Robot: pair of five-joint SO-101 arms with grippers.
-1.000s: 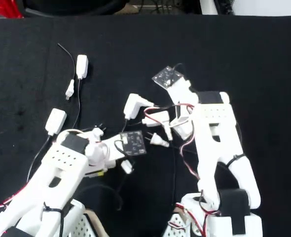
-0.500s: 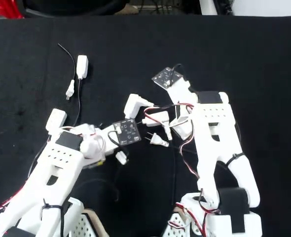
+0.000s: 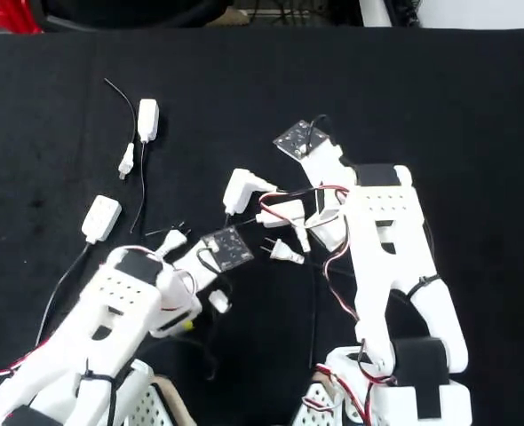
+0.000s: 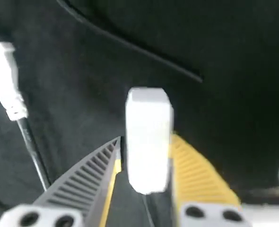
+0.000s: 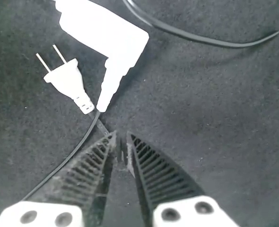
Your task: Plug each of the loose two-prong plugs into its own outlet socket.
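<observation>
2 white arms sit side by side. The left arm [image 3: 111, 328] leans forward and inward. Its left pincer [image 4: 146, 144] is opening around a white block [image 4: 148, 118] that juts past the fingertips. The right arm [image 3: 391, 257] stretches forward with its wrist bent down. Its right pincer [image 5: 122, 138] sits low, fingers drawn almost together.

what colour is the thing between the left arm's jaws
White. The small block shows best in the left wrist view.
</observation>
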